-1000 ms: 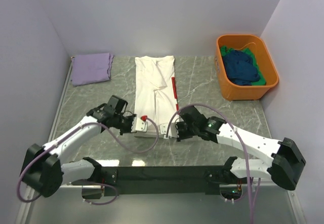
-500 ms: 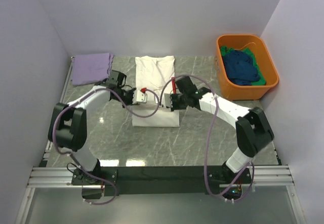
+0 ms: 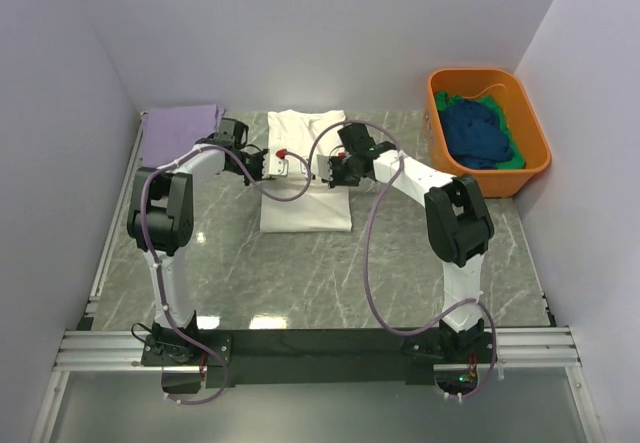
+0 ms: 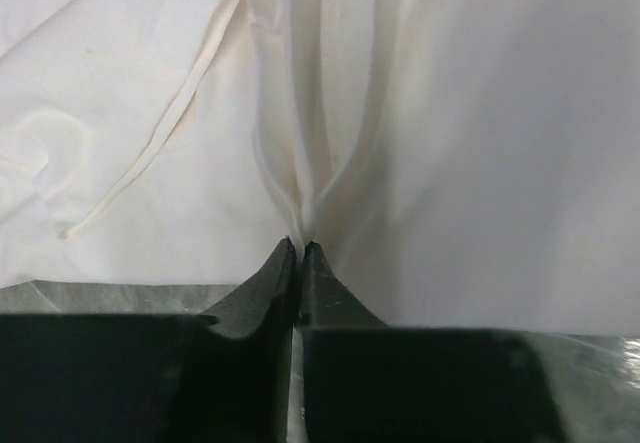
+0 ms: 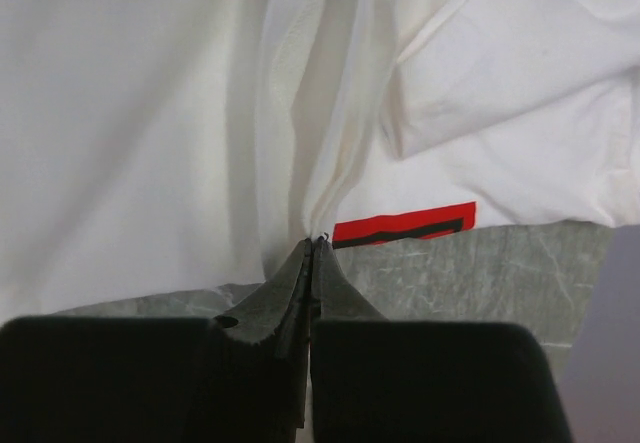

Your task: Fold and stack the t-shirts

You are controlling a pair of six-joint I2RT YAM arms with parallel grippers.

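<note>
The white t-shirt (image 3: 305,198) lies as a long folded strip in the middle of the table, its near end doubled back towards the far end. My left gripper (image 3: 281,166) is shut on a pinch of its left side, seen in the left wrist view (image 4: 300,241). My right gripper (image 3: 325,170) is shut on its right side, seen in the right wrist view (image 5: 312,239), next to a strip of the red panel (image 5: 404,225). A folded lavender t-shirt (image 3: 181,133) lies at the far left. Dark blue t-shirts (image 3: 478,133) and a green one (image 3: 513,160) sit in the tub.
The orange plastic tub (image 3: 489,176) stands at the far right against the wall. Grey marble table (image 3: 330,273) spreads in front of the white shirt. Purple cables loop from both arms over the table.
Both grippers have carried the near end of the white shirt away from the bases towards the far end, folding it over itself. The shirt's strip is now shorter.
</note>
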